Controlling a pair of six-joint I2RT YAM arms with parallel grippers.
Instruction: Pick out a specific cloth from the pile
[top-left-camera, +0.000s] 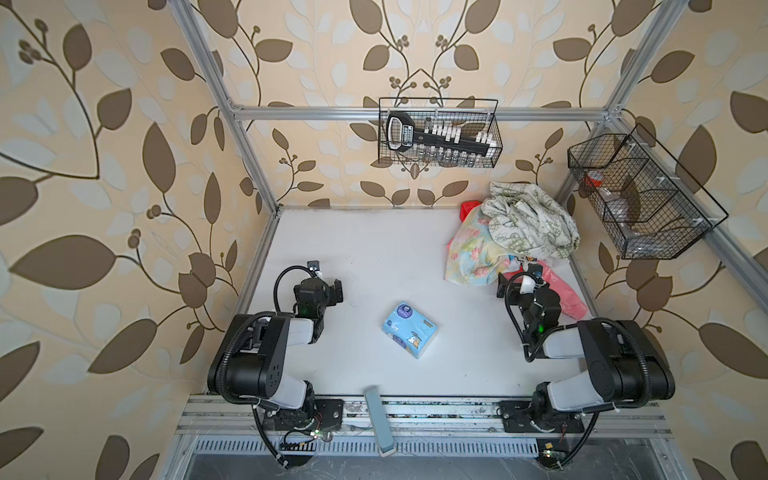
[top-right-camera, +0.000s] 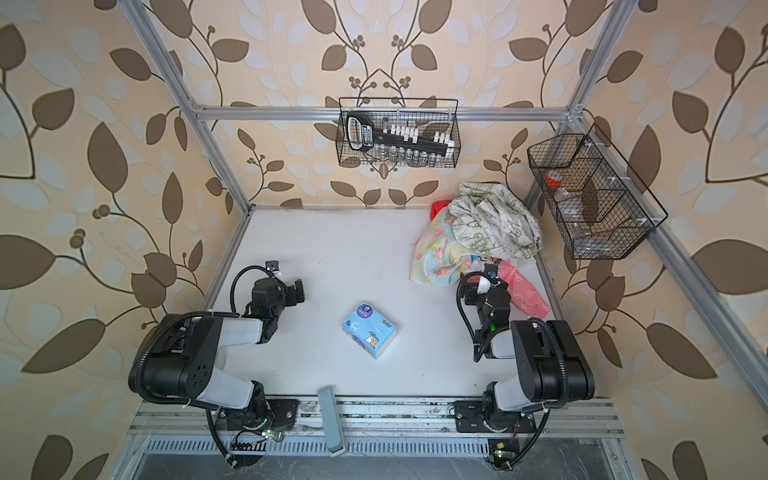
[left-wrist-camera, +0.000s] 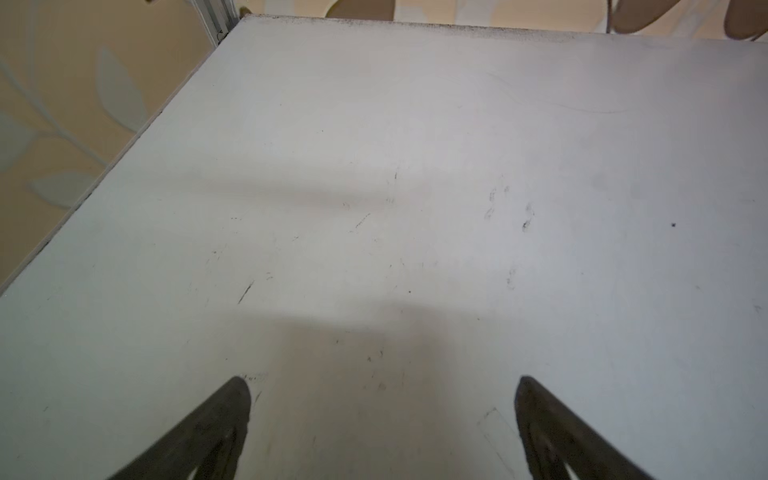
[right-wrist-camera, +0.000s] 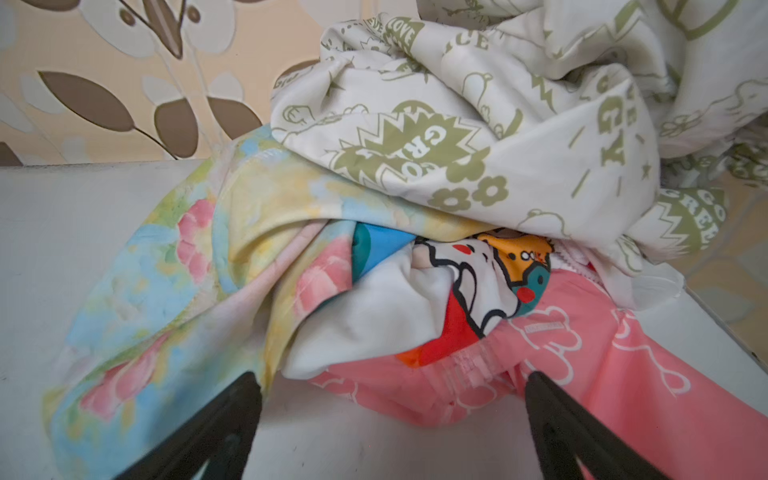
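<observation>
Black-fingered left gripper (left-wrist-camera: 382, 380) stands spread and empty over the bare table (left-wrist-camera: 374, 166), well apart from the pile (top-left-camera: 519, 249). The right gripper (right-wrist-camera: 392, 380) gapes wide, holding nothing, just before the pile's near edge. The cloth (top-left-camera: 469, 253), pale yellow with pink flowers, lies on the pile's left side, partly under the white green-printed cloth (top-left-camera: 536, 216).

"LOVE", "GREE" on green-printed white cloth (right-wrist-camera: 478, 137)
</observation>
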